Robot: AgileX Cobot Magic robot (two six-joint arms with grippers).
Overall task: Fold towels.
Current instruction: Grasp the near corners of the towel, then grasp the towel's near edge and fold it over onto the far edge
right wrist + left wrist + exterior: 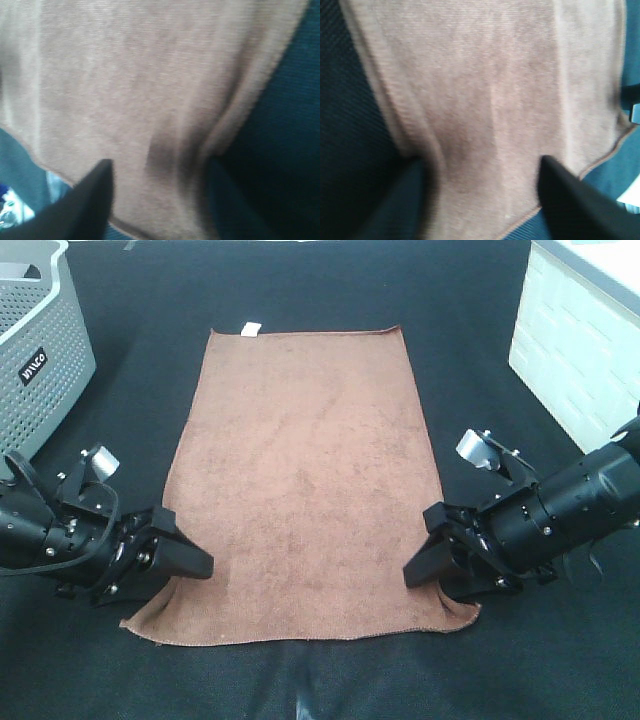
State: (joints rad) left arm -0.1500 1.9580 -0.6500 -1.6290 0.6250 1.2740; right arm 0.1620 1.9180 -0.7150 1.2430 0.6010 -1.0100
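The brown towel [310,480] lies spread flat on the black table, with its small white tag [250,329] at the far edge. My left gripper [190,558] is at the towel's near left edge and my right gripper [425,558] is at its near right edge. In the left wrist view the left gripper [485,210] has its two dark fingers spread wide, with the towel [485,100] between them and its hem rumpled beside one finger. The right wrist view shows the right gripper [160,200] the same way, over the towel [140,85]. Both grippers are open.
A grey perforated basket [40,350] stands at the far left. A white brick-patterned block [570,350] stands at the far right. The towel's near right corner [460,615] is slightly ruffled. The black table cloth [320,680] runs along the front.
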